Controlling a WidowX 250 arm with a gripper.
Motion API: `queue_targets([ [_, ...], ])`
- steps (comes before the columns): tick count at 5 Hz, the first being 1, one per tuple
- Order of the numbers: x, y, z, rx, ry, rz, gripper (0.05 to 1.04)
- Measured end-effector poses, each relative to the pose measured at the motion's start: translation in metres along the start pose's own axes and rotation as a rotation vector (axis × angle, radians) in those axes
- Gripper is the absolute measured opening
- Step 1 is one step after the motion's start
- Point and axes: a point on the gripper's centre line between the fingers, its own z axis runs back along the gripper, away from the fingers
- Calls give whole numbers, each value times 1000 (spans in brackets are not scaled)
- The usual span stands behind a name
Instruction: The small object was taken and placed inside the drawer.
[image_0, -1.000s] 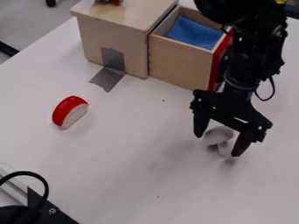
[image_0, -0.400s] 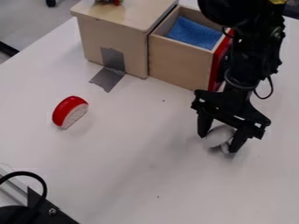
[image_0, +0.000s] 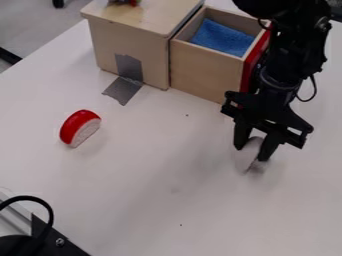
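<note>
Jaws: closed on the pale grey object, one finger at each side of it, both pointing down toward the bench (image_0: 167, 200).
Pale grey object (image_0: 249, 151): held between the jaws, its lower part showing beneath the fingertips; a soft shadow lies just below. Whether it touches the bench, I cannot tell. It is outside the drawer.
Arm (image_0: 288, 62): black, enters at the top edge above the jaws and hangs down to them, passing just right of the drawer in the view.
Drawer (image_0: 204, 72): pulled out, up and to the left of the jaws, wooden, open at the top, its red front (image_0: 250, 75) on the side nearer the arm.
Blue cloth (image_0: 224, 38): inside the drawer, further up from the jaws.
Cabinet (image_0: 150, 52): pale wood, beyond the drawer on the left as seen from the jaws, right beside it.
Grey tape (image_0: 124, 90): well to the left of the jaws and higher, running down the cabinet's side and onto the bench.
Red and white piece (image_0: 79, 128): well apart from the jaws, to their left, with its curved red side up.
Black fixture (image_0: 50, 239): far down and left of the jaws, with a cable (image_0: 37, 198) looping above it.
</note>
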Motion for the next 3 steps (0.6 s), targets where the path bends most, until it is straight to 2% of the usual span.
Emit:
queue_targets([
  [1,1,3,30,11,-43,8,367],
  [2,8,5,60,0,-76,27,365],
  [3,28,16,88,-31,-117,78,364],
])
